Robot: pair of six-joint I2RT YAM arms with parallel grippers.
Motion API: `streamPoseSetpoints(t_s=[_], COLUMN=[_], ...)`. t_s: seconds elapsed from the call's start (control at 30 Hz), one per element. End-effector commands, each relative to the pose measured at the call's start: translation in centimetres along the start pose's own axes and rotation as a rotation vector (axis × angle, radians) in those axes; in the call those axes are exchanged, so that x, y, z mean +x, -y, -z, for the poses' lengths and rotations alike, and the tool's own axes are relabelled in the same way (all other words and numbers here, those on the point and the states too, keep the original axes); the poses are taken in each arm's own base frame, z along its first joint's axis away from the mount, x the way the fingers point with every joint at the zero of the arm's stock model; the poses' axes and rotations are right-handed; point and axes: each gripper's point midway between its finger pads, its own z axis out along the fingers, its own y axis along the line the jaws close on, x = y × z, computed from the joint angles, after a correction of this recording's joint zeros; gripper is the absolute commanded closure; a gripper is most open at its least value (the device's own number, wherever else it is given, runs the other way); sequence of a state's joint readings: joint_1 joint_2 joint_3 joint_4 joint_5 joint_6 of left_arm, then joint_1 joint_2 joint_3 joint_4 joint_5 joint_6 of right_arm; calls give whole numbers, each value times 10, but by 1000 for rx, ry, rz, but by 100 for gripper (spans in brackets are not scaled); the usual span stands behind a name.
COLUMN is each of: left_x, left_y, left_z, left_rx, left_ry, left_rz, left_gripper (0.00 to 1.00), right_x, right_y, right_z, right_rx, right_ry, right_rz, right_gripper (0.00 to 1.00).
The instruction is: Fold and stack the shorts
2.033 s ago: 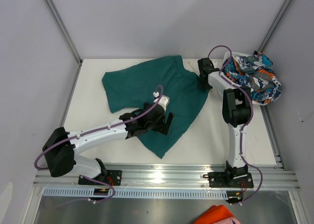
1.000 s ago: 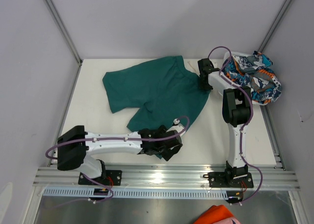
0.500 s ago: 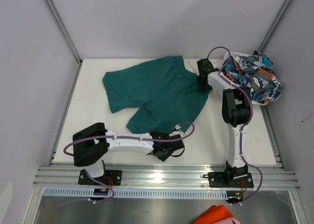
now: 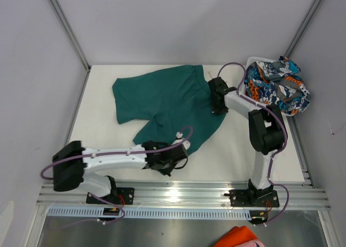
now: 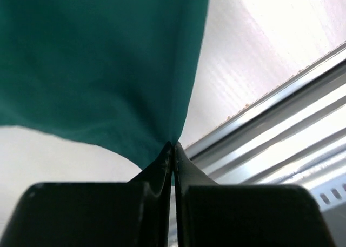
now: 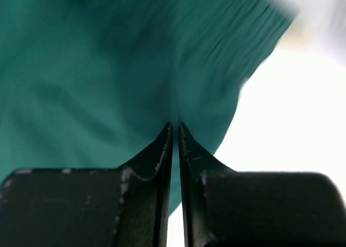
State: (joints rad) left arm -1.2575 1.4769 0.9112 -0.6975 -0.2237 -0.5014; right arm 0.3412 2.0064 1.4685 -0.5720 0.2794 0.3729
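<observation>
Little of the job looks done. The green shorts (image 4: 167,98) lie spread open and unfolded on the desk (image 4: 102,133). The left tool (image 5: 173,145) is pinched shut on the near leg corner, and the right tool (image 6: 174,125) is closed on the fabric at the waistband side. The first fold seems about to begin. The printed shorts (image 4: 278,85) sit bunched in the basket (image 4: 258,59) at the far right corner, not yet folded. Both folds and the stacking are left.
</observation>
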Motion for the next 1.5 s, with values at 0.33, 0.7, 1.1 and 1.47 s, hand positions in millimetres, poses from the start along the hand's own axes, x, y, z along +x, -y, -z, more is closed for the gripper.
streamPoseSetpoints(t_s=[0.33, 0.7, 1.1, 1.47], left_x=[29, 40, 46, 40], left_y=[-25, -25, -23, -19], left_z=[58, 71, 70, 80], left_rx=[71, 119, 137, 176], left_ry=[23, 23, 13, 46], left_rz=[207, 228, 243, 249], left_gripper=[100, 100, 100, 100], right_x=[11, 26, 24, 19], right_y=[26, 35, 22, 17], right_z=[101, 68, 32, 9], right_rx=[-230, -389, -467, -375], right_ry=[183, 153, 218, 182], right_rz=[-232, -440, -592, -612], right_gripper=[63, 59, 54, 53])
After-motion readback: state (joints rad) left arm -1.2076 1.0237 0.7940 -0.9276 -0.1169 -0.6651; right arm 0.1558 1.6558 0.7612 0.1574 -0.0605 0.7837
